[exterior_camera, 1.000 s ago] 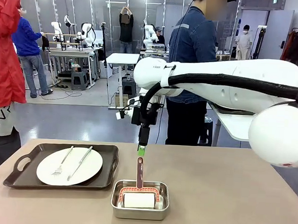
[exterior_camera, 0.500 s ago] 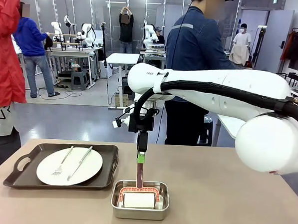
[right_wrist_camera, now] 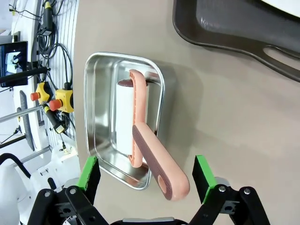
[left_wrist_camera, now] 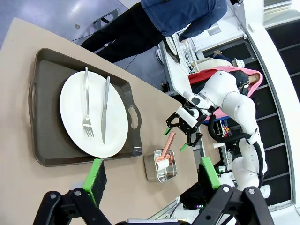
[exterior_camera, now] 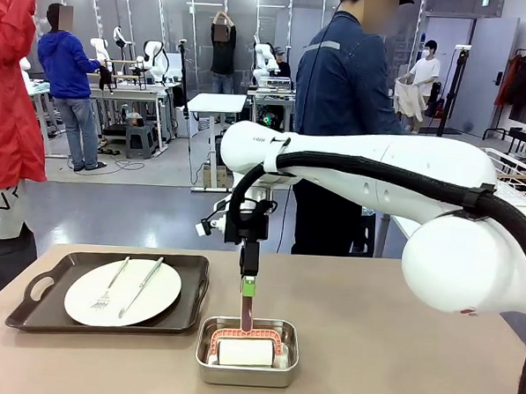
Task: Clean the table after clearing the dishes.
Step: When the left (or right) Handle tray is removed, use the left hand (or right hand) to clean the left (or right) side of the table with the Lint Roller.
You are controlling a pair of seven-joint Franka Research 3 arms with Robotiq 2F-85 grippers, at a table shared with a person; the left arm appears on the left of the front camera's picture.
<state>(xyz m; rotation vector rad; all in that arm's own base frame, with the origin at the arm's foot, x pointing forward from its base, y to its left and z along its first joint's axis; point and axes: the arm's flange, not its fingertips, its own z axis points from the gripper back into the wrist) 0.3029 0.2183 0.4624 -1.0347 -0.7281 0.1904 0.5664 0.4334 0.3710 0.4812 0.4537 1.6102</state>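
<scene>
One plate (exterior_camera: 124, 289), one tray (exterior_camera: 191, 268), one pan (exterior_camera: 246, 376) holding one roller (exterior_camera: 247, 306); left fingers (left_wrist_camera: 96, 174), right fingers (right_wrist_camera: 88, 177) spread, empty.

Place: you are in a robotics lab, one open hall | Far side: white work tables (exterior_camera: 217, 104) on thin legs, a grey floor (exterior_camera: 139, 213), a person (exterior_camera: 68, 72) standing at a bench (exterior_camera: 118, 92) far left | Near side: yellow boxes (right_wrist_camera: 60, 100) with red stop buttons and bundled cables (right_wrist_camera: 52, 29) just past the edge of your table (right_wrist_camera: 225, 93)
</scene>
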